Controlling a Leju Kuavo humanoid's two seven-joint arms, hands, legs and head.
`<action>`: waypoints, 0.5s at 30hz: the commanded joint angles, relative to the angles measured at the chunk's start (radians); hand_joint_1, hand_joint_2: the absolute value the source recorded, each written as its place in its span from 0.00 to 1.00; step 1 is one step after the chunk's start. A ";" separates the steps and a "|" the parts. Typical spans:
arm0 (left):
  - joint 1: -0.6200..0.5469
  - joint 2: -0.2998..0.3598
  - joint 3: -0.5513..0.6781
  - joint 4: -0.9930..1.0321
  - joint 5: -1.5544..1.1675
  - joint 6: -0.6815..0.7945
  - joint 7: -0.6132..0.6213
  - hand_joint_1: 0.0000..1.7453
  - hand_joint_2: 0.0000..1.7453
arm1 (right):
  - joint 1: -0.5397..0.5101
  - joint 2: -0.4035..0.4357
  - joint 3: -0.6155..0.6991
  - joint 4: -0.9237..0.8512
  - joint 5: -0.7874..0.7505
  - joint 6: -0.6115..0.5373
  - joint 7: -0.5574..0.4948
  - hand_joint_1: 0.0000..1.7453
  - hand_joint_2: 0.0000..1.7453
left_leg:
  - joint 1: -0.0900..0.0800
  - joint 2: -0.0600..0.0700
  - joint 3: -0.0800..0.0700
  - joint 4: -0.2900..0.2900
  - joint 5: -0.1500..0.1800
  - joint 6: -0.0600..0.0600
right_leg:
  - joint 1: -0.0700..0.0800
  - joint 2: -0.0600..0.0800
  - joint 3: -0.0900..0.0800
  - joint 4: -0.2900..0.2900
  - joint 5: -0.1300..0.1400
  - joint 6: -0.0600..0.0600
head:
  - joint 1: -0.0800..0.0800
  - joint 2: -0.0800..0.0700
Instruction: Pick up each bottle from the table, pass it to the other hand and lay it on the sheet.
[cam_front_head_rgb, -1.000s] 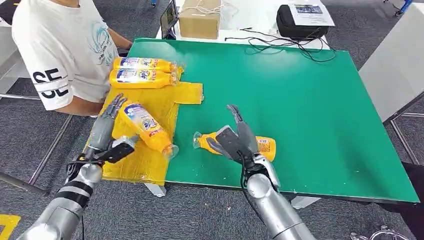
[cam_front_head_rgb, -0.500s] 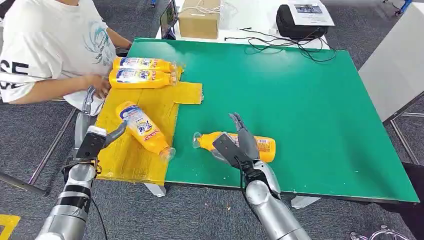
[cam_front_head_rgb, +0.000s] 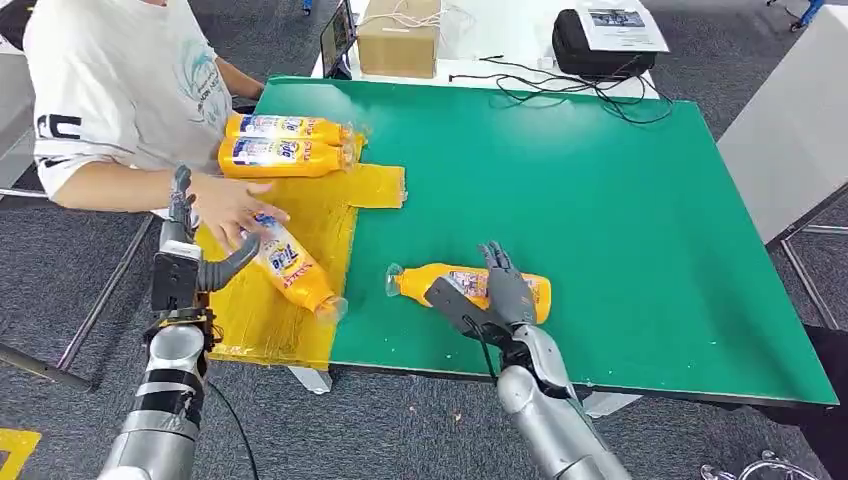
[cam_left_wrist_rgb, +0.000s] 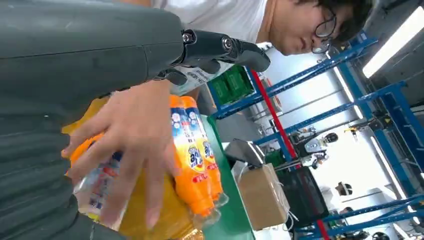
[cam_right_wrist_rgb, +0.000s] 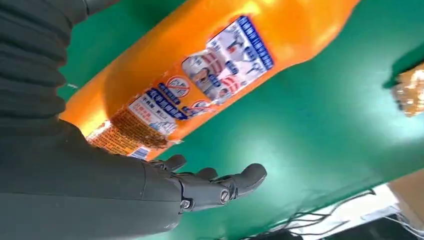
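1. Green desk with a yellow sheet on its left part, reaching the near edge.
2. Two orange bottles lie side by side at the sheet's far end: far bottle and second bottle, touching each other, caps toward the desk's middle.
3. Third bottle lies slanted on the sheet, cap end near the sheet's right edge. A person's hand rests on its base end; in the left wrist view that hand covers the bottle.
4. Fourth bottle lies on bare green desk, well apart from the sheet, cap pointing left toward the sheet.
5. Left robot hand sits just left of the sheet beside the third bottle, fingers apart, thumb stretched toward the bottle, holding nothing.
6. Right robot hand hangs over the fourth bottle's middle, fingers spread, not closed on it; in the right wrist view the fingers are clear of the bottle.
7. Cardboard box, black bag and cables at the far edge.
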 joint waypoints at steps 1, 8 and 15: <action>-0.025 -0.018 -0.008 0.018 0.031 -0.040 0.021 0.00 1.00 | -0.074 -0.011 -0.016 0.142 0.058 -0.019 0.041 0.00 1.00 | 0.000 0.000 0.002 -0.001 -0.001 0.000 | 0.000 0.000 0.002 0.000 -0.001 -0.001 | 0.000 0.000; -0.018 -0.032 -0.047 0.006 0.073 -0.118 0.066 0.00 1.00 | -0.103 -0.014 -0.057 0.211 0.125 -0.006 0.088 0.00 1.00 | 0.000 -0.001 0.006 0.001 -0.003 0.000 | 0.000 -0.002 0.007 0.000 -0.003 -0.001 | 0.000 0.000; -0.017 -0.028 -0.082 -0.005 0.061 -0.125 0.068 0.00 1.00 | -0.128 -0.013 -0.068 0.277 0.147 0.005 0.104 0.00 1.00 | 0.000 -0.001 0.004 0.000 -0.002 -0.001 | 0.000 -0.001 0.005 0.000 -0.002 -0.001 | 0.000 0.000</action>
